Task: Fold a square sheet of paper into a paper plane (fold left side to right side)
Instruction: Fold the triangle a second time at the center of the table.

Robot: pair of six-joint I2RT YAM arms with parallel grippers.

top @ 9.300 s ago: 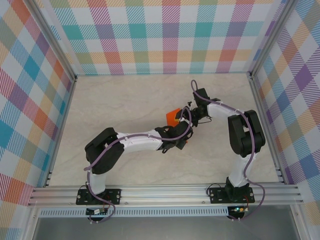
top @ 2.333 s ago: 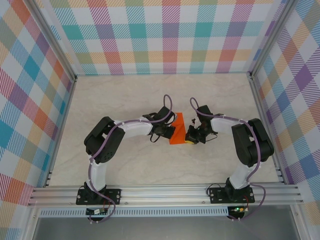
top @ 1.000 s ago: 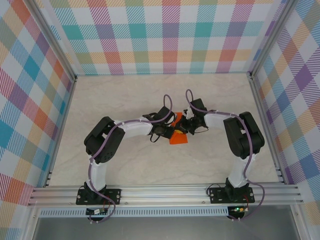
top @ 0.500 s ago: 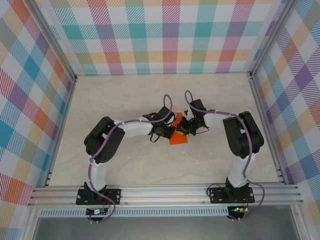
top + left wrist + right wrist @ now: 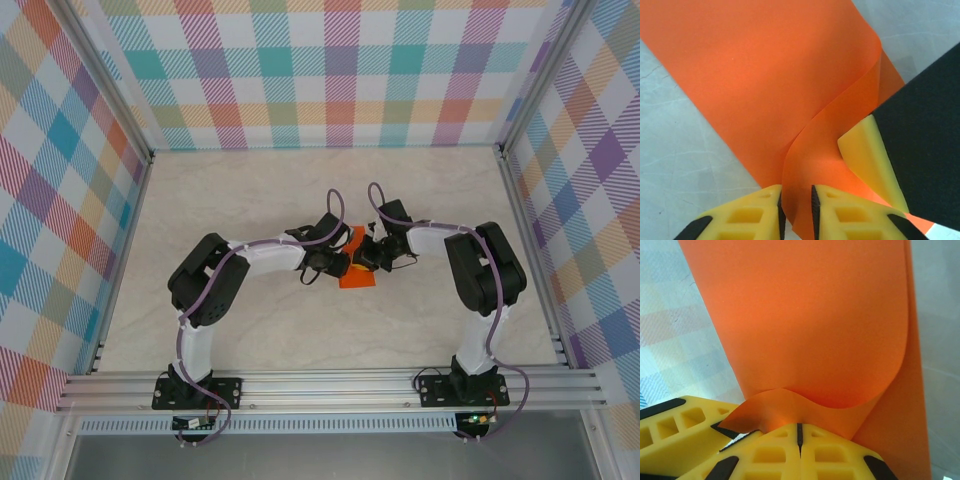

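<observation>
Orange sheet (image 5: 354,279) lies abt mid-table (image 5: 250,190), well off every edge. Part of it is flat on the top, one side curled up & over. Right gripper (image 5: 799,430) sits at the lifted side, fingers pressed together w/ the curled edge nipped at their tips. Left gripper (image 5: 796,195) is just beside it, jaws a little apart, a paper fold running thru the gap; can't tell if the pads touch it.
</observation>
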